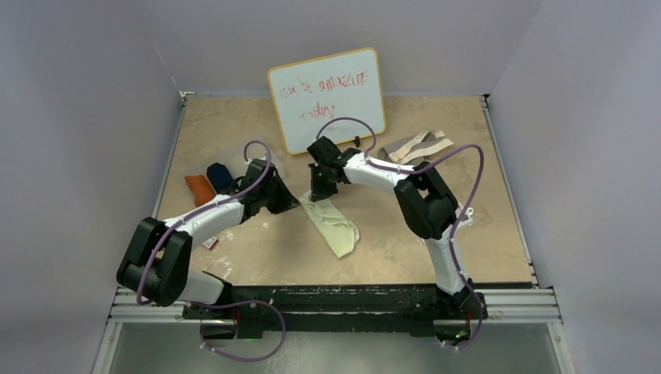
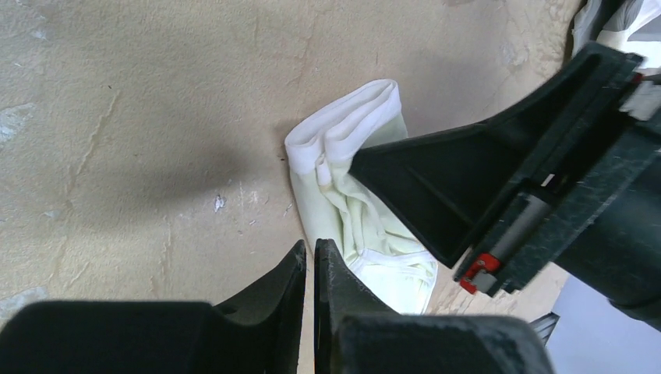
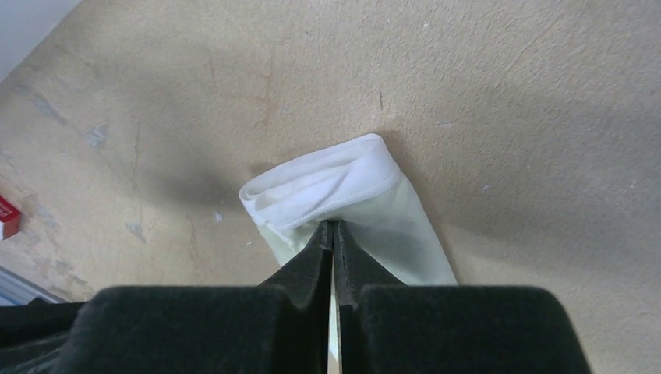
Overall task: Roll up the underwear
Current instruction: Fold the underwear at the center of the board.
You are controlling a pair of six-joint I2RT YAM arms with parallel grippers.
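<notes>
Four garments on tabletop [image 1: 257,257]. Cream underwear [image 1: 334,224] at centre: long folded strip, far end with white waistband turned over into loose first roll. Right tool [image 3: 334,227] jaws shut, tips pressing cloth just behind that roll; pinch unclear. Left tool [image 2: 309,257] nearly closed, holding nothing, beside strip's edge. Orange roll [image 1: 199,188] and navy roll [image 1: 219,177] at left, touching. Grey-beige pair [image 1: 421,146] flat, back right.

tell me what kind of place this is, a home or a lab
Most likely a robotics lab test cell, not a home: a left arm and right arm bolted to an aluminium rail, plain white walls boxing in the tan tabletop, and a handwritten whiteboard propped at the back.
</notes>
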